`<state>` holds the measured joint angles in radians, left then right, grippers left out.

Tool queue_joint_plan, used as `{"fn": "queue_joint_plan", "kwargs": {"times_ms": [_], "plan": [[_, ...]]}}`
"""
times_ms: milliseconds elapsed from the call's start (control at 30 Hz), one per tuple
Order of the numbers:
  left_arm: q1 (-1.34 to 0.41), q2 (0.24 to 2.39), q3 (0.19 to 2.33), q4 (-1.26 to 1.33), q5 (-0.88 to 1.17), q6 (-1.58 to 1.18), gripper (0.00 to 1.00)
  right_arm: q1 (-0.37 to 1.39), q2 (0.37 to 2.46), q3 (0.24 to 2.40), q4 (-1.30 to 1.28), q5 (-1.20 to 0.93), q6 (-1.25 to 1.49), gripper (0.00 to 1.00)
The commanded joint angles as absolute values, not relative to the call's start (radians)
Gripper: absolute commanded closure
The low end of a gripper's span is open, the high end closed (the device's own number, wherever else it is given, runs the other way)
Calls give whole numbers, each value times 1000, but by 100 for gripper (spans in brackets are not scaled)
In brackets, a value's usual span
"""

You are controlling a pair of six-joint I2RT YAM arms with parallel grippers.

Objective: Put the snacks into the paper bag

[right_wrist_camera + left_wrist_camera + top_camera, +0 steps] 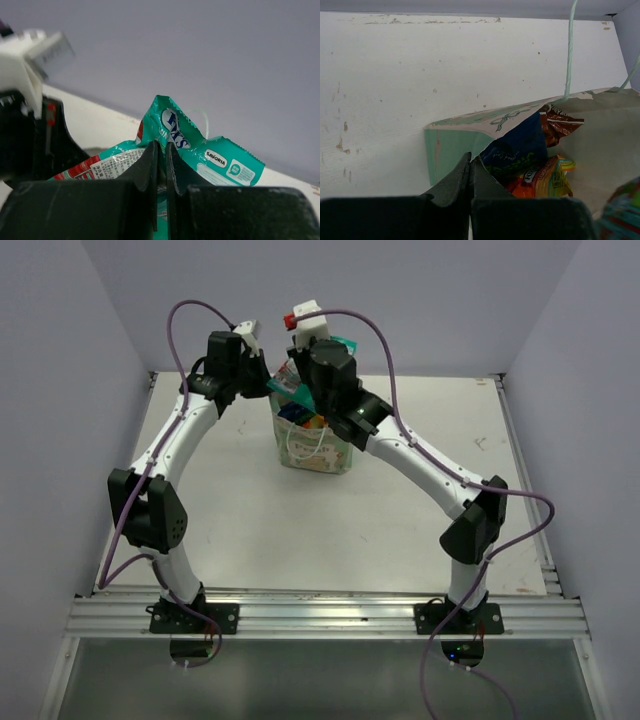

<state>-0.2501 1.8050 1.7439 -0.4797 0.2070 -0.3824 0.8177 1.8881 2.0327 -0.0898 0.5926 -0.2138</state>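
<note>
Gripping teal packet (215,155) in my right end effector (161,150) | packet juts ahead of it | paper bag (318,455) opens just below | left end effector (470,167) closed at bag's rim

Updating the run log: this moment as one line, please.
left gripper: shut on paper bag rim | right gripper: shut on teal-white packet, above bag | dark blue packet: in bag

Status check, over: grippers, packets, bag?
Left gripper shut on paper bag rim. Right gripper shut on teal-white packet, over bag mouth. Other packets already inside. Nothing blocking.
</note>
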Motion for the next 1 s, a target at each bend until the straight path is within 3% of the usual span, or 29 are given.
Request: {"fn": "queue_joint_plan", "kwargs": {"times_ms": [0,100,167,233,500,967], "plan": [[-250,1804,1798,-453,244,-387,100,815,1867,1890,-61,578,-172,100],[-250,1809,1795,-448,256,-388,100,815,1899,1825,-109,561,-155,100],[-250,1812,1795,-445,262,-391,100,815,1908,1848,-133,563,-141,52],[-250,1810,1796,-443,261,-390,100,815,1899,1909,-150,569,-141,37],[-250,1795,1775,-440,262,-388,100,795,1850,2088,-300,704,-183,35],[-250,1778,1749,-442,261,-390,100,637,1798,1815,-390,641,38,43]]}}
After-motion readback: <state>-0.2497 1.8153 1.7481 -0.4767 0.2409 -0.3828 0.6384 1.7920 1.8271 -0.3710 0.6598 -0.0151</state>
